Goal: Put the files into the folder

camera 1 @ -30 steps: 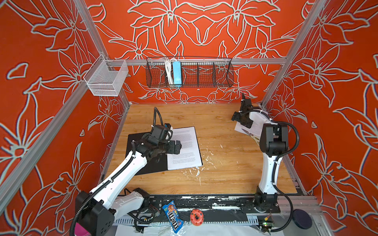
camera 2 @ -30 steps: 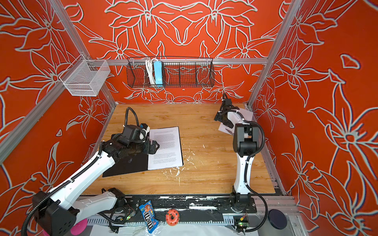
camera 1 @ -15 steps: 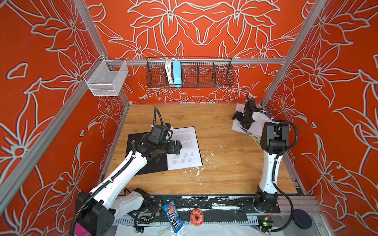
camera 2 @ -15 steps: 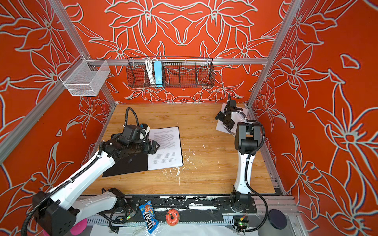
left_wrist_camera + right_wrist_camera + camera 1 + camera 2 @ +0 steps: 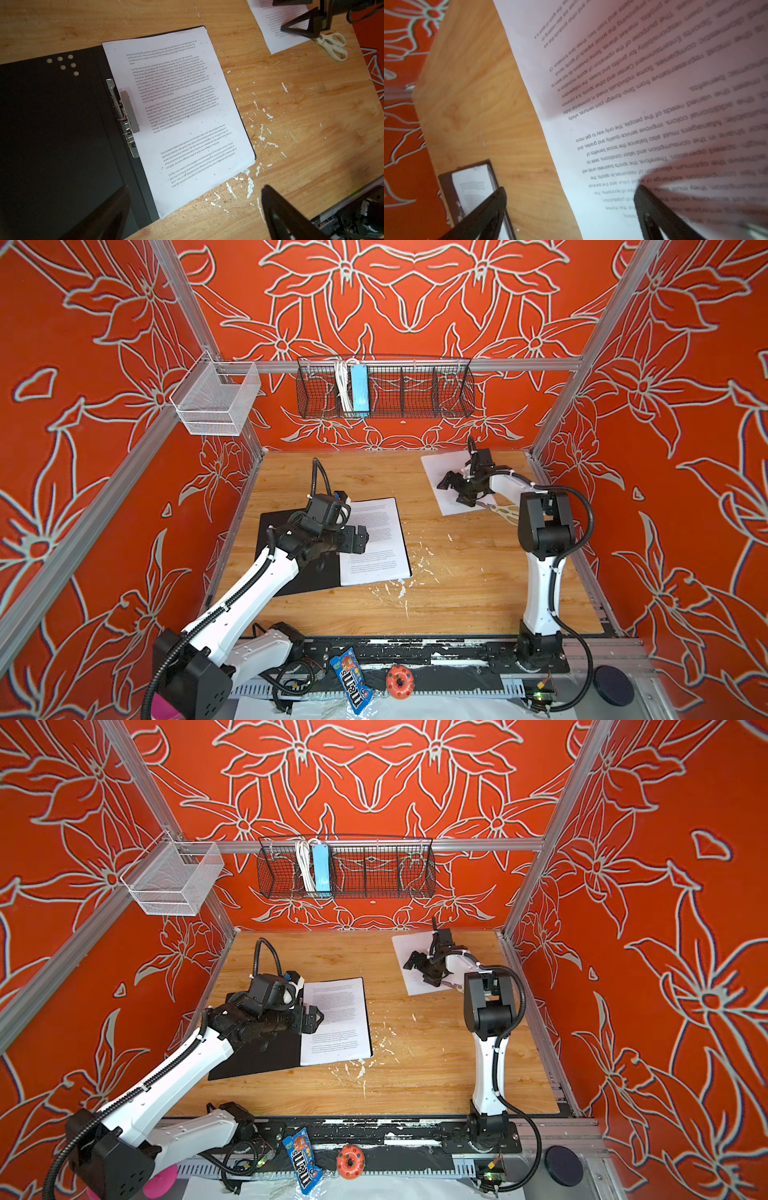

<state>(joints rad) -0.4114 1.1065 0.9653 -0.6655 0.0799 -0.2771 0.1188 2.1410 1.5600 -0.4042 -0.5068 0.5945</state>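
Both top views show my cell: orange flower walls point(image 5: 395, 290), scuffed wooden surface point(image 5: 457, 593), folder point(image 5: 318, 578) lying open at left, one printed sheet point(image 5: 376, 539) inside. Left wrist: left hand point(image 5: 193, 214) spread wide above it. Right wrist: right hand point(image 5: 571, 212) gaping over loose sheets point(image 5: 633, 104), back right.

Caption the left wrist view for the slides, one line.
Open left gripper above the open black folder, one printed sheet lying inside by the metal clip; second sheet and scissors beyond.
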